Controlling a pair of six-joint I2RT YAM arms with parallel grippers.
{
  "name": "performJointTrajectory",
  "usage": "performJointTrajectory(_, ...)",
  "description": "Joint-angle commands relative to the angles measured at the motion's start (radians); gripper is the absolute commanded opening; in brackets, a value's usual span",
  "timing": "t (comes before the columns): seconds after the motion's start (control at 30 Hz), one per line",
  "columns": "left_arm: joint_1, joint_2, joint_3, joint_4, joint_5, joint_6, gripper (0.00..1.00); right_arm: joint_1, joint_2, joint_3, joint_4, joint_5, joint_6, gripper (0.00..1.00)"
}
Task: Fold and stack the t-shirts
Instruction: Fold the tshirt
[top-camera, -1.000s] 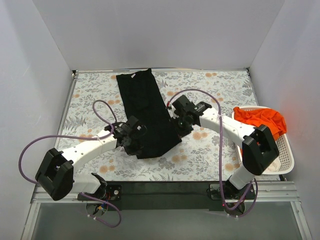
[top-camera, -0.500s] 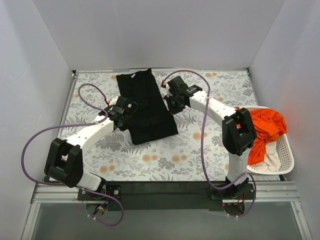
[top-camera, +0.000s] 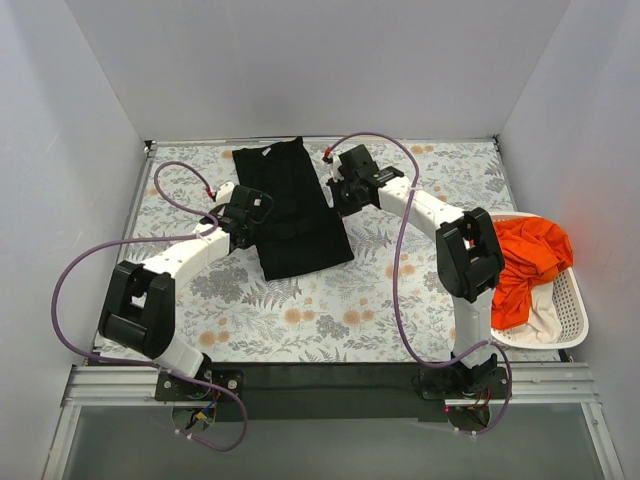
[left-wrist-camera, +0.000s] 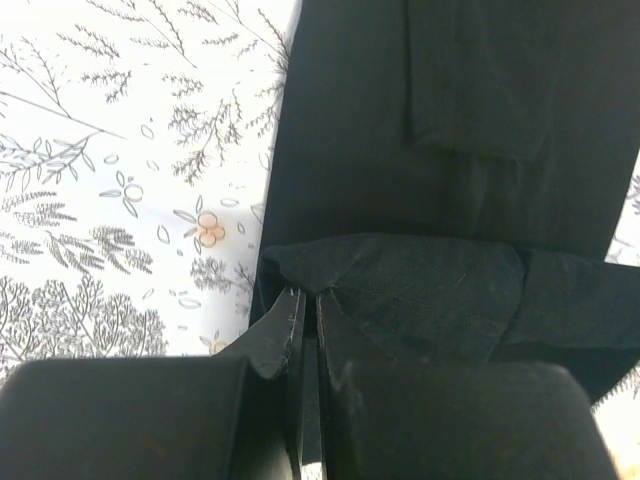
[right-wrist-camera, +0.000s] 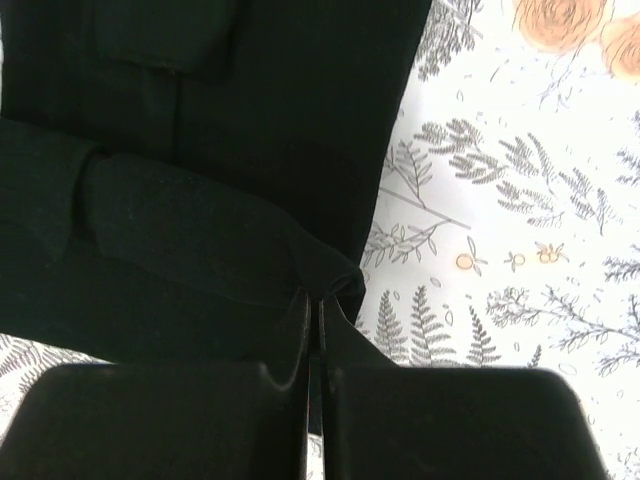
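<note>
Arms: two, one on each side of the black t-shirt (top-camera: 290, 215).
Grippers: two.
T-shirts: three; one black, one orange (top-camera: 530, 248), one cream (top-camera: 543, 322).
Baskets: one white basket (top-camera: 574, 300).
Left gripper (left-wrist-camera: 306, 300): its fingers are pressed together, pinching a fold of black cloth at the shirt's left edge.
Right gripper (right-wrist-camera: 316, 300): its fingers are pressed together too, pinching a fold of black cloth at the shirt's right edge.
Black t-shirt: it lies as a long, broad panel on the table (top-camera: 400, 300), reaching nearer the front than the two grippers. More flat black cloth runs on ahead of both sets of fingers, toward the back wall.
Fold: a top layer of cloth runs across from one gripper to the other and lies over the layer below.
Edge by the left gripper: the shirt's left side is a straight line just ahead of the fingers. Flowery table top shows to the left of it.
Edge by the right gripper: the shirt's right side is a straight line just ahead of the fingers. Flowery table top shows to the right of it.
Room behind the grippers: flowery table top shows from the shirt's near end back to the arm bases.
Basket: it sits well apart, far to the right of the right gripper, at the table's right edge.
Orange and cream t-shirts: both are in the basket, with the orange one on top and hanging over the rim.
</note>
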Motion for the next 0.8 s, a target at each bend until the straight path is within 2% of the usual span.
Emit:
performJointTrajectory(0.0,0.01,0.018,0.007,0.053,-0.059,0.002,0.0,-0.009,0.018,0.045,0.079,-0.021,-0.015,0.01)
performJointTrajectory(0.77,0.023,0.108,-0.033,0.266,-0.092,0.068,0.0,-0.017,0.052,-0.008,0.219,-0.042,-0.022,0.01)
